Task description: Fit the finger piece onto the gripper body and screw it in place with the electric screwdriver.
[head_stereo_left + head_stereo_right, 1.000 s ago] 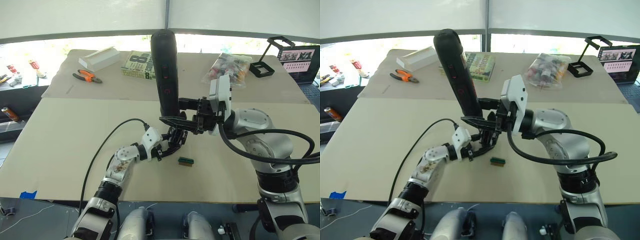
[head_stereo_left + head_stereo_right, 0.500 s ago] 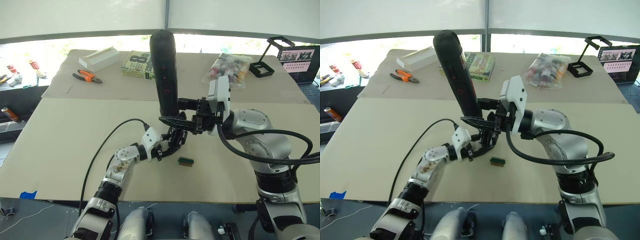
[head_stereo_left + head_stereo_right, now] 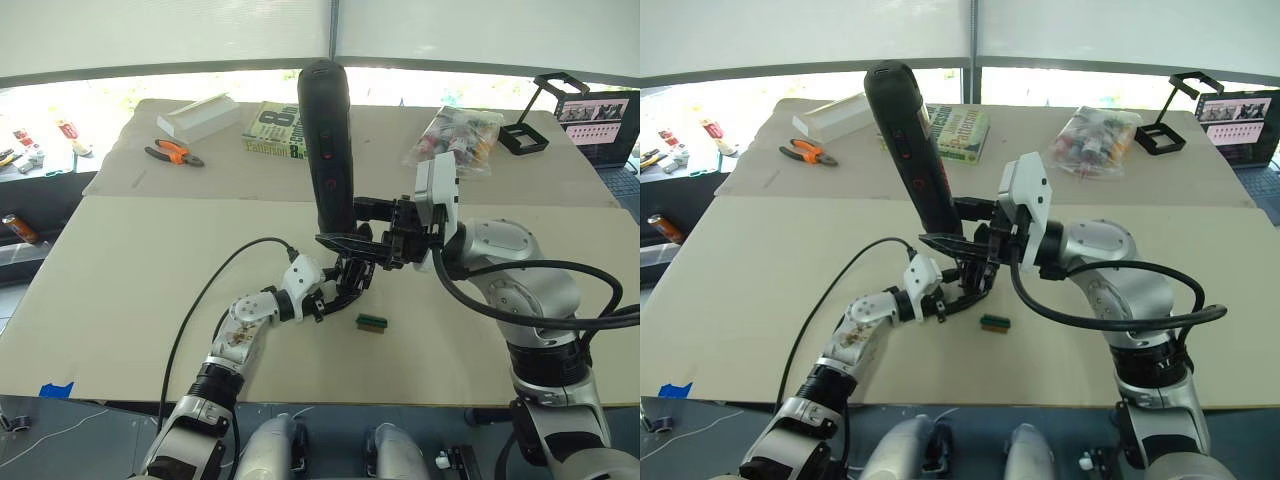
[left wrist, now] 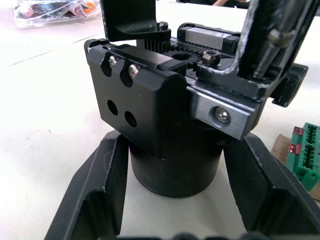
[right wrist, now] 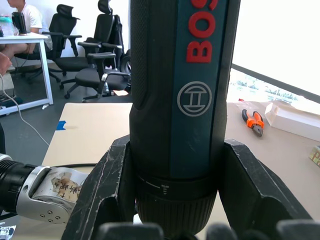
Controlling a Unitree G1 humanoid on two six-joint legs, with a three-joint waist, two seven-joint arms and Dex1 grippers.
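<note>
Beige tabletop (image 3: 120, 280) — your left gripper (image 4: 170, 200) has its jaws clamped round the small black gripper body's (image 4: 150, 110) base; right gripper (image 5: 175, 200) jaws grip the thick black electric screwdriver (image 3: 330, 140) upright above it.

Both head-mounted eye views look forward and down from above over the table (image 3: 120, 280), sharing the same central scene. The left wrist view sits very close behind the gripper body (image 4: 165, 115), low above the table. The right wrist view looks close along the electric screwdriver (image 5: 180, 100), toward the room beyond.
</note>
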